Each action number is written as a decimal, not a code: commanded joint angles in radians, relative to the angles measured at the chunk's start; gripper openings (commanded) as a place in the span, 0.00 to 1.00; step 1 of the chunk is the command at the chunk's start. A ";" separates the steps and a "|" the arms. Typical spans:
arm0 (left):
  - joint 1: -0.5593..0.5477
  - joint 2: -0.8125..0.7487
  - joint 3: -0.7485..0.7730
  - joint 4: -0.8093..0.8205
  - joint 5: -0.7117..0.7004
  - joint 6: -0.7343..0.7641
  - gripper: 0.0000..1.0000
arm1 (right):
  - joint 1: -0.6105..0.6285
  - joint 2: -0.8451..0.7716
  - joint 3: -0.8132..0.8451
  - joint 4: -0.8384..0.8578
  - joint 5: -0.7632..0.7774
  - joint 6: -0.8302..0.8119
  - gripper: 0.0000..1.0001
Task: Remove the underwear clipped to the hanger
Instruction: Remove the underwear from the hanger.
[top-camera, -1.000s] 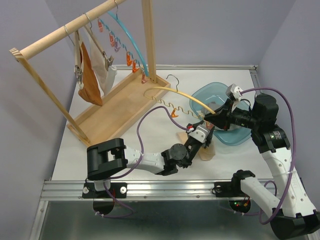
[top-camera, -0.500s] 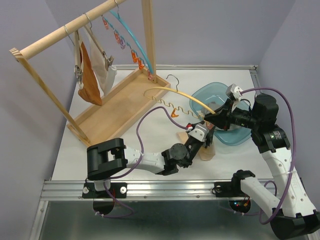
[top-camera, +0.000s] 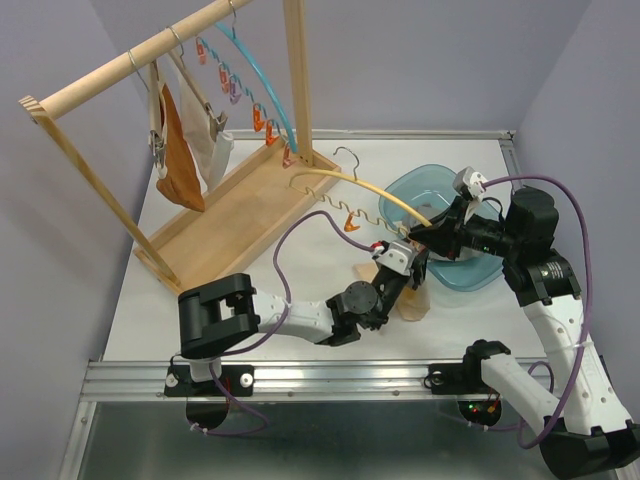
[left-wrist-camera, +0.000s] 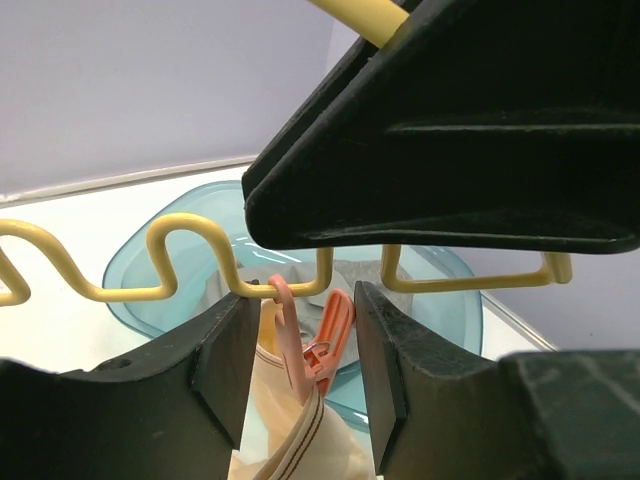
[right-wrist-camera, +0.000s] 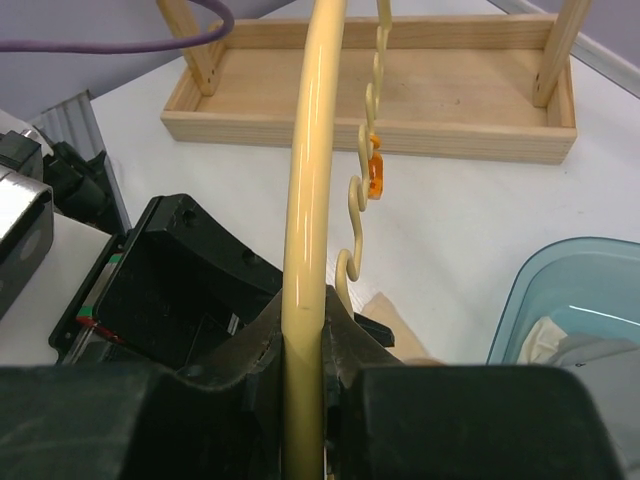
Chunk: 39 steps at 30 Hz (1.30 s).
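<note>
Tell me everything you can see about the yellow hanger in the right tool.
The yellow hanger looks plastic: a curved rod and a wavy lower bar. It's off the rack, held over the table near the blue basin, the right tool shut on its rod. One orange clip hangs from the bar; a second clip, gripping beige underwear, sits between the fingers of the left tool.
</note>
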<state>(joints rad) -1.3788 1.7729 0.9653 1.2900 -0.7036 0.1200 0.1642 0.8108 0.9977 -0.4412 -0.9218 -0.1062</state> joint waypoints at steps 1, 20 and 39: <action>0.014 -0.001 0.052 0.307 0.004 -0.040 0.53 | -0.005 -0.019 -0.004 0.082 -0.037 0.011 0.00; 0.023 -0.056 -0.017 0.313 0.042 -0.052 0.22 | -0.006 -0.027 -0.008 0.084 -0.029 0.008 0.00; 0.020 -0.441 -0.303 -0.087 0.325 -0.178 0.82 | -0.008 -0.002 0.070 0.047 0.150 -0.046 0.01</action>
<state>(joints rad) -1.3548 1.4334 0.7181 1.2644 -0.4389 -0.0296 0.1574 0.8089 0.9981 -0.4427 -0.8474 -0.1192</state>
